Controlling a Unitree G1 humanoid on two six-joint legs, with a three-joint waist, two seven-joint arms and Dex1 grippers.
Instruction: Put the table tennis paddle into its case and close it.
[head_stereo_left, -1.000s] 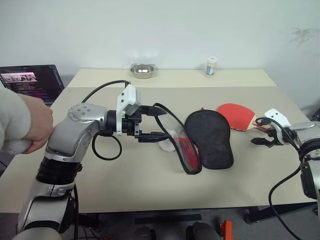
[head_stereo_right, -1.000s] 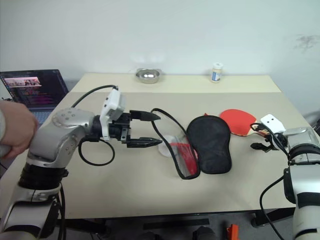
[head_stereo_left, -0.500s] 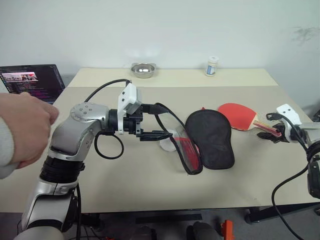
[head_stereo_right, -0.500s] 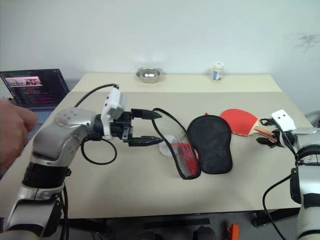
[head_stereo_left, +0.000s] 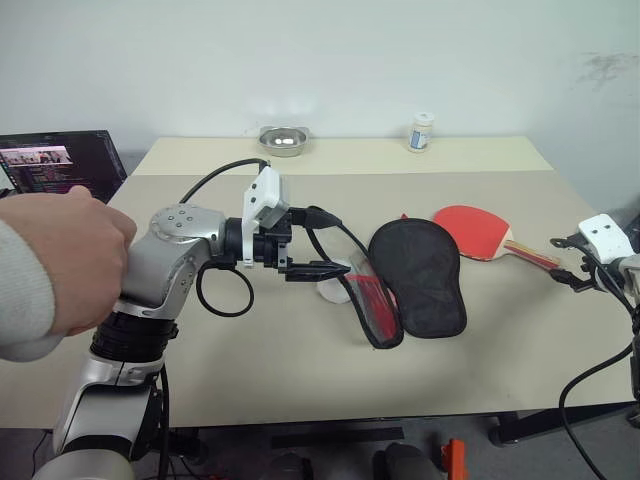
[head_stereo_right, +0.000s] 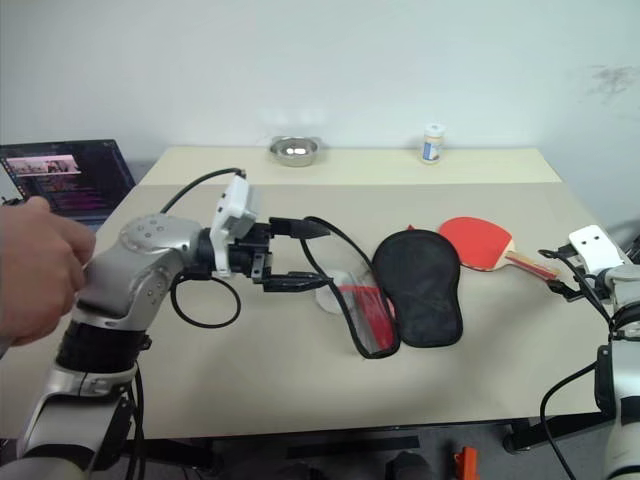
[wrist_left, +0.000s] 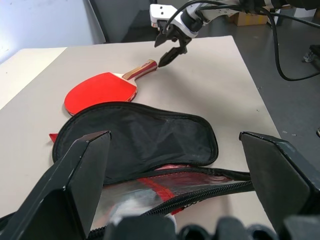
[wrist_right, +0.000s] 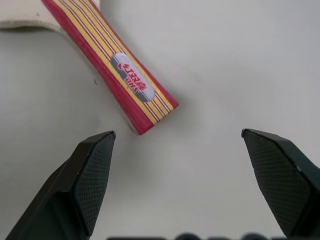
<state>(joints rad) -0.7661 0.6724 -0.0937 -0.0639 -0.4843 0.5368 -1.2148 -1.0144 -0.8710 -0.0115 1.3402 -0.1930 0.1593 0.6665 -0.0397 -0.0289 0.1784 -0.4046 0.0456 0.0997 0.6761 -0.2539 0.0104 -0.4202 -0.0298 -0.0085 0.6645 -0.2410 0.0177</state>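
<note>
Both grippers open | paddle (head_stereo_left: 478, 231) beside case (head_stereo_left: 415, 275) (unzipped)

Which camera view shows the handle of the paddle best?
The right wrist view: the handle lies close, stripes and oval label plain, between the open right gripper fingers. The eye views and left wrist view show it small and distant, beside the red blade.

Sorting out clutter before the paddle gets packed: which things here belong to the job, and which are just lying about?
Part of the job:
- paddle, flat on the table
- case, lying unzipped beside it

Just lying about:
- steel bowl at the far edge
- small bottle
- pale disc
- laptop
</note>
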